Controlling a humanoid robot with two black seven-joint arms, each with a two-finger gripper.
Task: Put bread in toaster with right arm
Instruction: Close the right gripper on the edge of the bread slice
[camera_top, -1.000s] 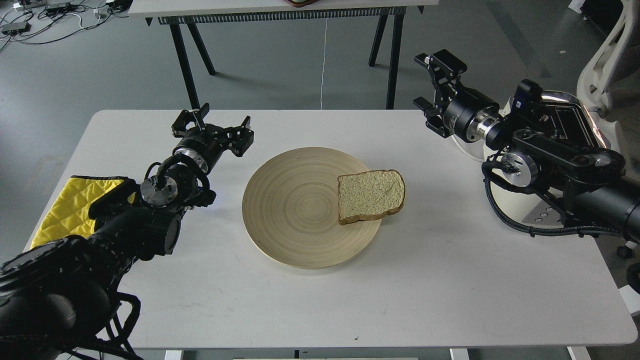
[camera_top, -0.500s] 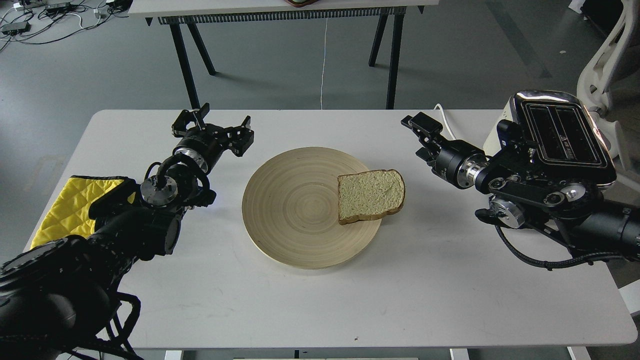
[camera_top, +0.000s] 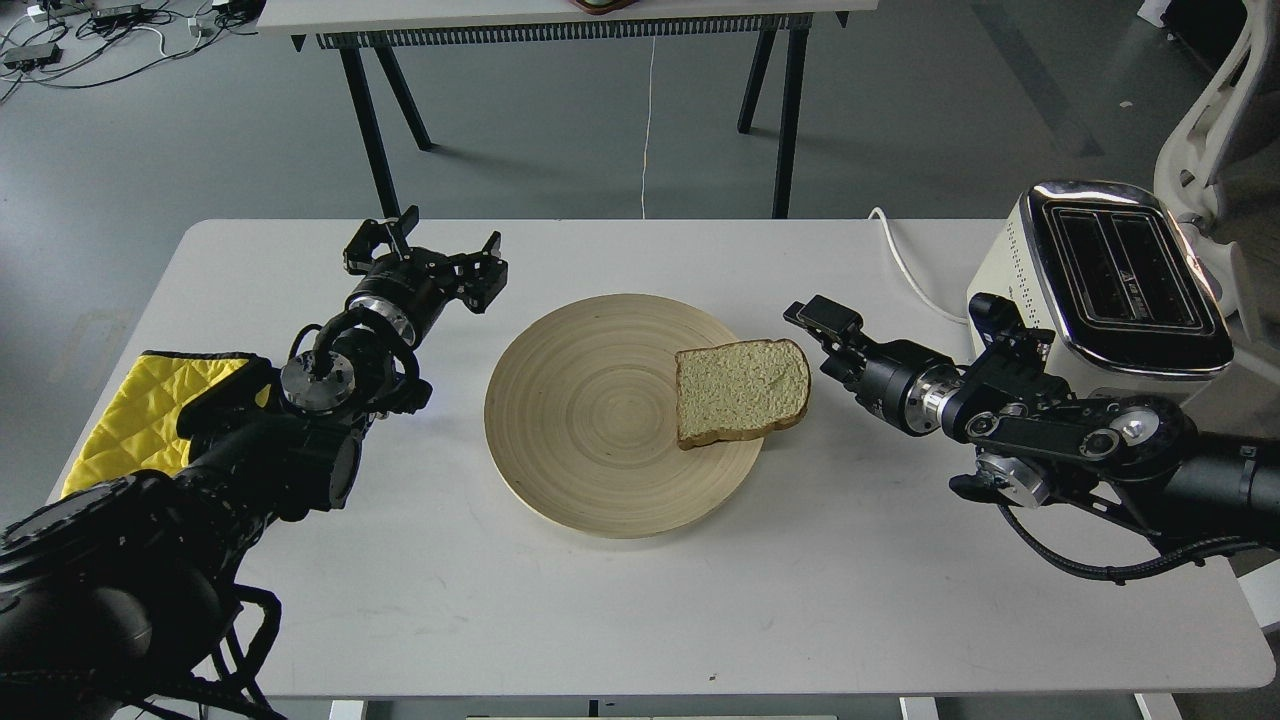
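Observation:
The bread (camera_top: 741, 391), a pale tan slice with a brown crust, lies flat on the right side of a round wooden plate (camera_top: 580, 420), overhanging its rim. The cream-white toaster (camera_top: 1110, 275) with its chrome top and two dark empty slots stands at the table's right edge. My right gripper (camera_top: 818, 342) hangs low over the table just right of the bread's right edge, pointing at it, open and empty, not touching it. My left gripper (camera_top: 428, 252) is open and empty, left of the plate.
A yellow quilted cloth (camera_top: 125, 415) lies under my left arm at the table's left edge. The toaster's white cable (camera_top: 908, 272) runs across the table behind my right gripper. A second table (camera_top: 560, 20) stands beyond the far edge.
My right arm has swung down and left from in front of the toaster to just beside the bread, uncovering the toaster. The left arm and the bread have not moved.

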